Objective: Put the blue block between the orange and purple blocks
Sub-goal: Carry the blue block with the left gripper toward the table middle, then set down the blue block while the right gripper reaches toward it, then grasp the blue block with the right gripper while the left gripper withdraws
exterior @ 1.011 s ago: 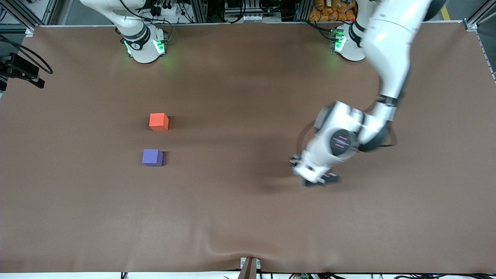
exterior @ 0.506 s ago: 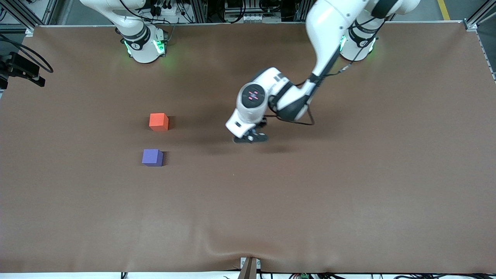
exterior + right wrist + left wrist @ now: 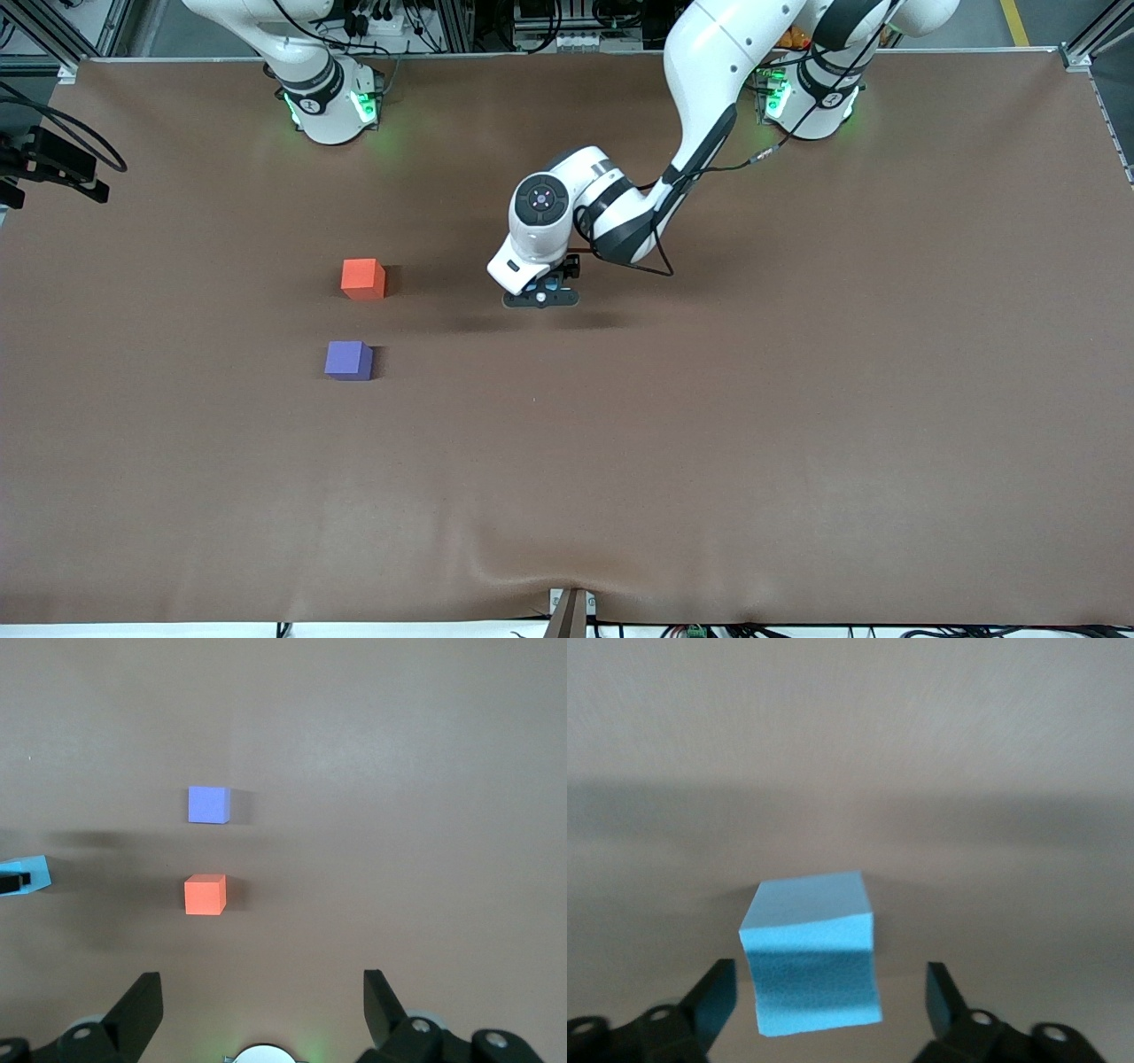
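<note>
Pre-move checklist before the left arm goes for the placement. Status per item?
1. Blue block between the jaws of the left gripper: ok.
2. Block square in the jaws: cannot tell; it looks slightly skewed in the left wrist view.
3. Orange block and purple block apart, with bare table between them: ok.
4. Gap fits one block: ok, but it looks tight.
5. Left gripper over the gap: not ok; it is over the table toward the left arm's end.
6. Right gripper out of the way: ok; it waits near its base, jaws open.

Robotics lab; shown by brown-covered table (image 3: pixel 797 443); two arm bases (image 3: pixel 332 106) bolted on; aluminium framing (image 3: pixel 461 22); cabling (image 3: pixel 381 18).
</note>
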Action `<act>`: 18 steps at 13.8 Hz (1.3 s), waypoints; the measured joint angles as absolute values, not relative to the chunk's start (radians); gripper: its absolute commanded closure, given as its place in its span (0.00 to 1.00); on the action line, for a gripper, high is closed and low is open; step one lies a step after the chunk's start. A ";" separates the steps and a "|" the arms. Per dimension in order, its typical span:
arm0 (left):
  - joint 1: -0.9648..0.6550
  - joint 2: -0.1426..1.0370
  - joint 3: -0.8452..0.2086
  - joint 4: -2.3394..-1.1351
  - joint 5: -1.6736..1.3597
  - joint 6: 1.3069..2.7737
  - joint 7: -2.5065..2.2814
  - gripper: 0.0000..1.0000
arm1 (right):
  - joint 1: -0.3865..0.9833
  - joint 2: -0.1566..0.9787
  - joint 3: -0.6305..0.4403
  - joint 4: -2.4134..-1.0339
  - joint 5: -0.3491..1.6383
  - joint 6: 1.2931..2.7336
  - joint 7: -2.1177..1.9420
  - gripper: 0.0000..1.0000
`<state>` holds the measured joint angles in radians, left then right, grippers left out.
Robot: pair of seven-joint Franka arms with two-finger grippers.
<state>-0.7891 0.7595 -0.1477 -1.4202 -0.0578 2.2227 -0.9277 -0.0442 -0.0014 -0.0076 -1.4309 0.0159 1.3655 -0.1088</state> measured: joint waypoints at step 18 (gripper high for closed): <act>-0.255 0.171 0.016 -1.757 0.051 1.879 -0.238 0.00 | 0.392 0.292 0.028 -1.576 0.136 1.682 0.338 0.00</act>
